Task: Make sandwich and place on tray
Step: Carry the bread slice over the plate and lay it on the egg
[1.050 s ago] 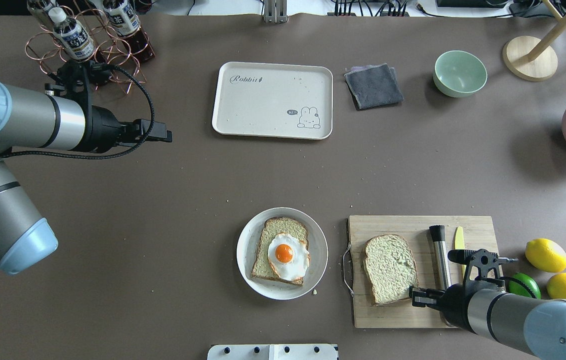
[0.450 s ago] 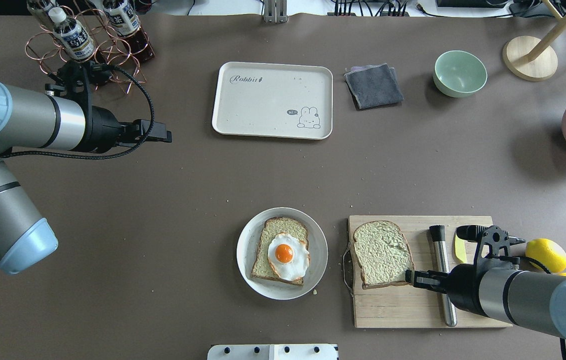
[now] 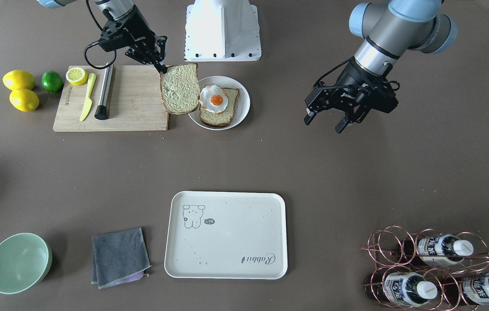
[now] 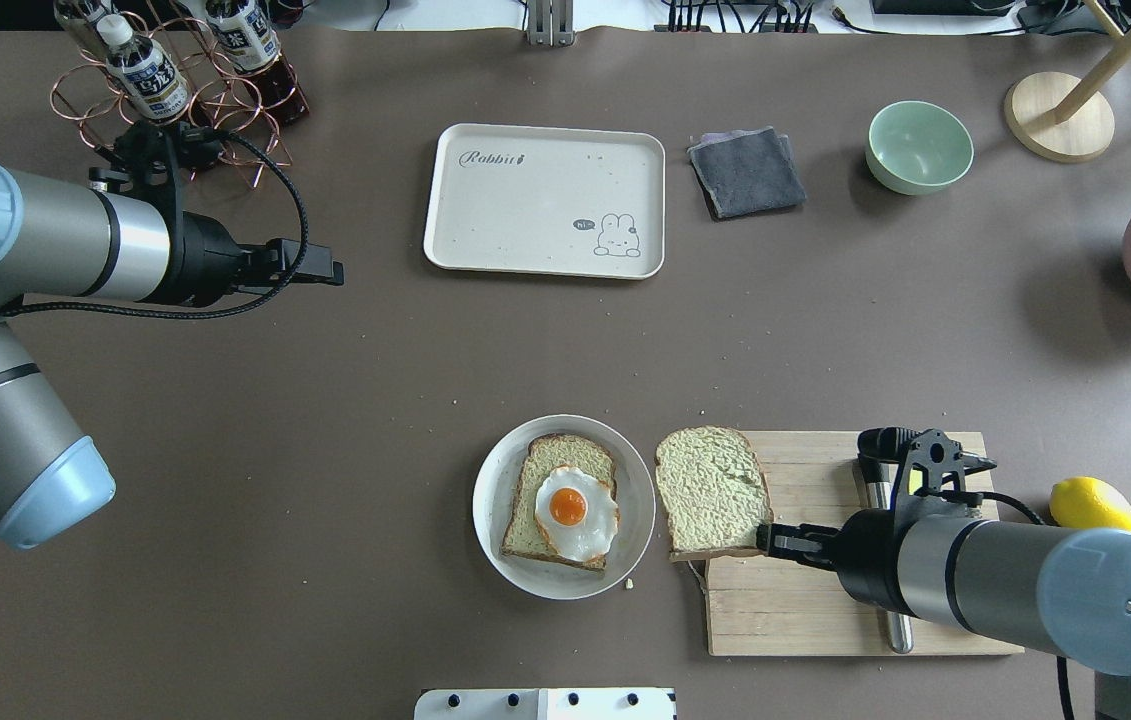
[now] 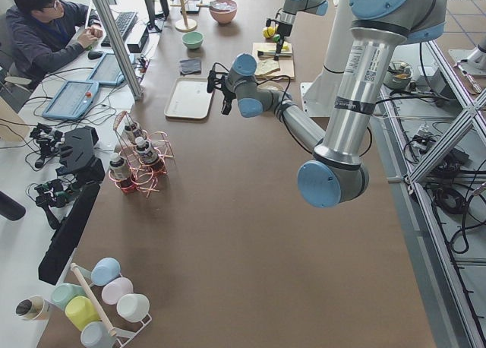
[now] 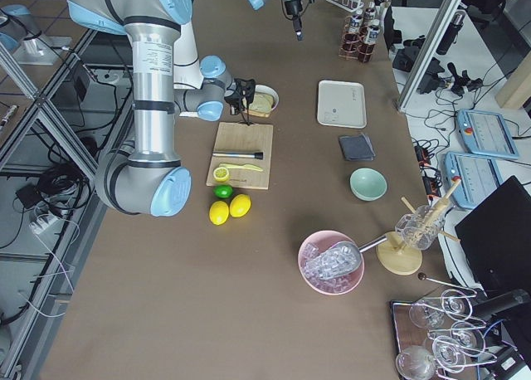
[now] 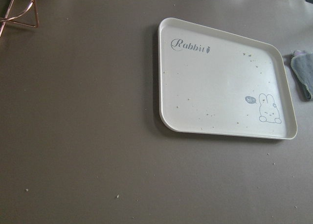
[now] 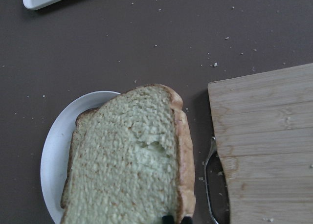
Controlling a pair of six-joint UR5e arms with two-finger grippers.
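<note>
Because the right claw had pinched the top slice only at its near corner, the bread hung out flat and face-up, free to be laid straight down. It sat between the board and the plate, overhanging the board's edge, and from the wrist view it already covered part of the plate. My guess was it was raised clear of both. On the plate lay the lower slice with the egg on top, waiting to be capped. The held slice's long axis ran away from the robot, domed crust towards the tray and flat edge back at the claw. The plated slice lay much the same, a shade more slanted, so little turning looked needed. The tray was bare, well apart across the table. The left claw hung over the table with its jaws spread, holding nothing, out of the way
</note>
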